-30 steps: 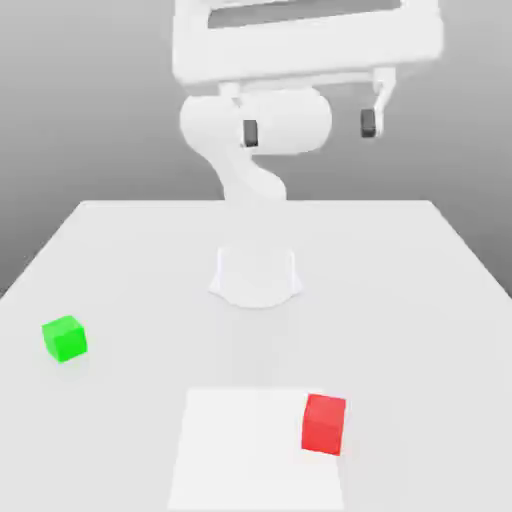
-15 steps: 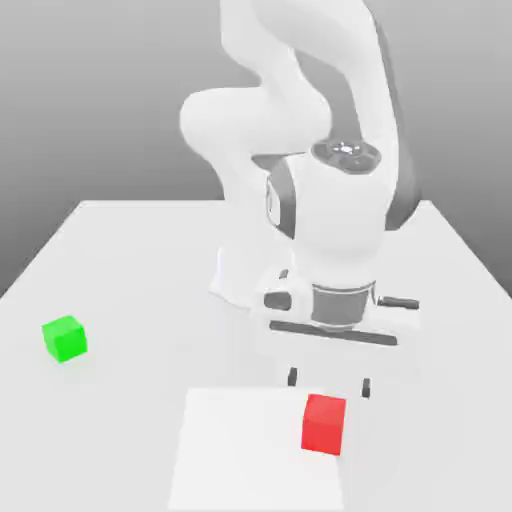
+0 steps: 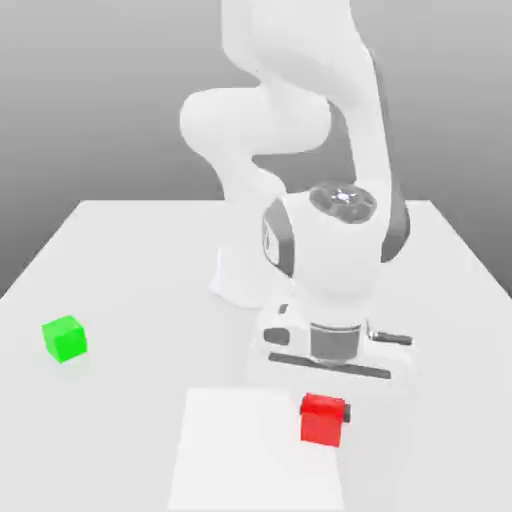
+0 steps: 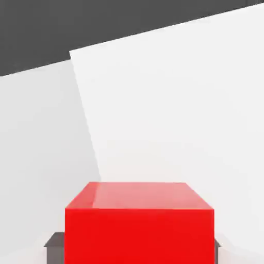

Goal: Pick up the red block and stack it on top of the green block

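The red block (image 3: 320, 425) rests on a white square patch (image 3: 240, 460) near the table's front, right of centre in the exterior view. My gripper (image 3: 323, 412) has come straight down over it, with one dark fingertip (image 3: 347, 412) pressed against the block's right side. In the hand view the red block (image 4: 139, 227) sits between two dark pads (image 4: 53, 245), which touch its two sides, so the gripper is shut on it. The green block (image 3: 65, 338) stands alone far off at the exterior view's left, on the table.
The white table (image 3: 140, 260) stretches wide around both blocks. The arm's base (image 3: 240, 280) stands at the middle back, and its bulky wrist (image 3: 335, 260) hangs over the red block.
The hand came down from high above to the red block, and its fingers closed from wide open onto the block's sides. Both blocks stayed put.
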### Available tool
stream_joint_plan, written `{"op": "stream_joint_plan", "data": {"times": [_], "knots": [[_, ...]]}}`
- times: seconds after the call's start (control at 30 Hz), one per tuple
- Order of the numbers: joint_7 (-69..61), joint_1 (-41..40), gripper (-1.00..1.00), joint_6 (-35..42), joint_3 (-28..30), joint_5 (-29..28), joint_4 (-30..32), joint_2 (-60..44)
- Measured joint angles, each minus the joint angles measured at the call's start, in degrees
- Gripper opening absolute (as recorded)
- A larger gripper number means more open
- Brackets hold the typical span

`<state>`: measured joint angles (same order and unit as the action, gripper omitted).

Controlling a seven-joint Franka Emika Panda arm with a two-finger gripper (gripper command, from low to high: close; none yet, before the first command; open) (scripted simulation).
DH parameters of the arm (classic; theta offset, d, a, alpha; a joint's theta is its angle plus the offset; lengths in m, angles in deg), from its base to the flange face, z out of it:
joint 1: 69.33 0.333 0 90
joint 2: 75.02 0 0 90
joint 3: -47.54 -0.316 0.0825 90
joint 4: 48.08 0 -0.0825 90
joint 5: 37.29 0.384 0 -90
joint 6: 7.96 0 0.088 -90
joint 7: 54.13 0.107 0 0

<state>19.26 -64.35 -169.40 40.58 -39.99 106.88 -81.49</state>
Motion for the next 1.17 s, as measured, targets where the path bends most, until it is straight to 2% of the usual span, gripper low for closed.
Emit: {"op": "stream_joint_plan", "data": {"times": [0.07,0.23,0.83,0.93,1.07,1.1,1.17], "knots": [[0.03,-2.02,-1.0,2.35,0.85,1.16,0.57,2.97],[5.48,-12.74,-1.0,4.19,5.0,0.93,1.84,6.25],[28.99,-44.84,-1.0,8.2,24.54,-3.18,6.36,14.98],[27.9,-45.23,-1.0,4.4,25.7,-0.4,6.32,11.07],[22.86,-45.34,-1.0,-2.74,24.05,6.89,6.06,3.26],[21.82,-45.7,1.0,-4.03,23.41,8.38,6.01,1.82],[21.82,-45.69,1.0,-4.03,23.41,8.38,6.01,1.82]]}}
